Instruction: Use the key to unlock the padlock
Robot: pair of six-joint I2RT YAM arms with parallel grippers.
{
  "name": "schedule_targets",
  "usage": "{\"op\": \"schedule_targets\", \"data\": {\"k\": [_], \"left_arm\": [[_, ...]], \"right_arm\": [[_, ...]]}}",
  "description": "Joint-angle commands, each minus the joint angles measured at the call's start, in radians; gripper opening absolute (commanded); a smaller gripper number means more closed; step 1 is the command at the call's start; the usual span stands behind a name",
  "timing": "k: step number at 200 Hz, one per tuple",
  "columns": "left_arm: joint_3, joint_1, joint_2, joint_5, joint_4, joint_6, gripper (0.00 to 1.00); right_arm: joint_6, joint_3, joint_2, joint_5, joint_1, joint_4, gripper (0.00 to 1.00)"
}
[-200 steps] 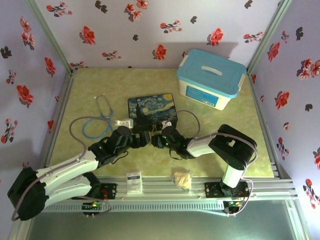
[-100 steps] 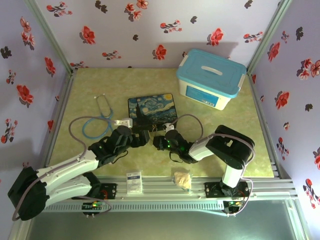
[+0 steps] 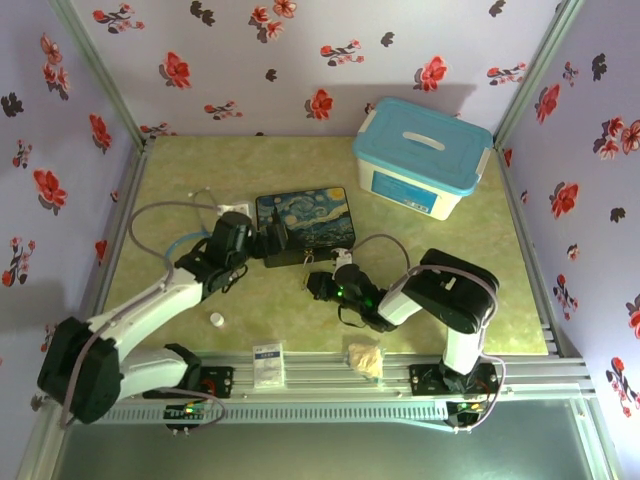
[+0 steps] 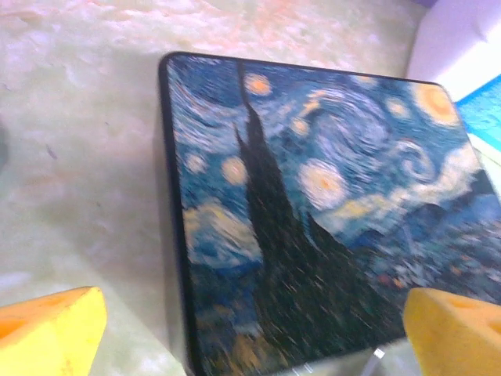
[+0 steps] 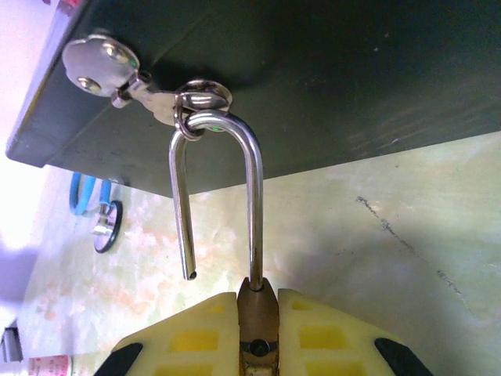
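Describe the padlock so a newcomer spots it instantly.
Find the Starry Night tin mid-table. Its near side carries a silver latch ring holding the padlock. Giveaway: open silver U-shackle hooked through that ring, brass body pinched in the right claw.

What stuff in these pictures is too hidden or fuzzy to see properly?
- Padlock body: right wrist view, squeezed between the right fingers, so its keyhole is hidden.
- Starry Night tin: left wrist view, blurred, cut off by the right edge.
- Stethoscope: right wrist view, partly behind the tin.
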State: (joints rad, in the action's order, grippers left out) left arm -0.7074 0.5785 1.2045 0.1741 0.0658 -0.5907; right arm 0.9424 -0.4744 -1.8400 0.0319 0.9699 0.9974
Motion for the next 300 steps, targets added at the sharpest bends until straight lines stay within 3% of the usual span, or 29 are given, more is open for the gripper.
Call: {"op": "schedule_targets", "data": {"k": [1, 49, 73, 87, 115, 182, 216, 231, 300], "left_arm": [[-0.046, -0.032, 0.076, -0.006, -0.047, 0.139, 0.92], [-0.098, -0.069, 0.227, -0.042, -0.132, 0.172, 0.84], [-0.122, -0.075, 0.289, -0.056, -0.119, 0.177, 0.75], [-0.108, -0.071, 0.298, -0.01, -0.117, 0.17, 0.66], [-0.069, -0.072, 0.306, 0.008, -0.146, 0.191, 0.64], [-0.027, -0.075, 0.322, -0.023, -0.189, 0.177, 0.61], [-0.026, -0.082, 0.331, -0.024, -0.189, 0.193, 0.59], [-0.031, -0.084, 0.329, -0.029, -0.189, 0.2, 0.55], [-0.066, -0.086, 0.332, -0.052, -0.174, 0.186, 0.54]], "right_arm": [[0.082, 0.027, -0.032, 0.058, 0.011, 0.089, 0.04], [0.163, 0.032, -0.053, 0.19, 0.054, 0.107, 0.02], [0.267, 0.028, -0.094, 0.312, 0.098, 0.114, 0.03], [0.345, 0.016, -0.124, 0.399, 0.131, 0.127, 0.01], [0.383, -0.011, -0.19, 0.463, 0.166, 0.198, 0.01], [0.428, -0.059, -0.228, 0.562, 0.175, 0.167, 0.0], [0.447, -0.046, -0.342, 0.583, 0.156, 0.388, 0.0], [0.424, -0.047, -0.336, 0.59, 0.156, 0.383, 0.0], [0.409, -0.042, -0.272, 0.664, 0.151, 0.285, 0.0]]}}
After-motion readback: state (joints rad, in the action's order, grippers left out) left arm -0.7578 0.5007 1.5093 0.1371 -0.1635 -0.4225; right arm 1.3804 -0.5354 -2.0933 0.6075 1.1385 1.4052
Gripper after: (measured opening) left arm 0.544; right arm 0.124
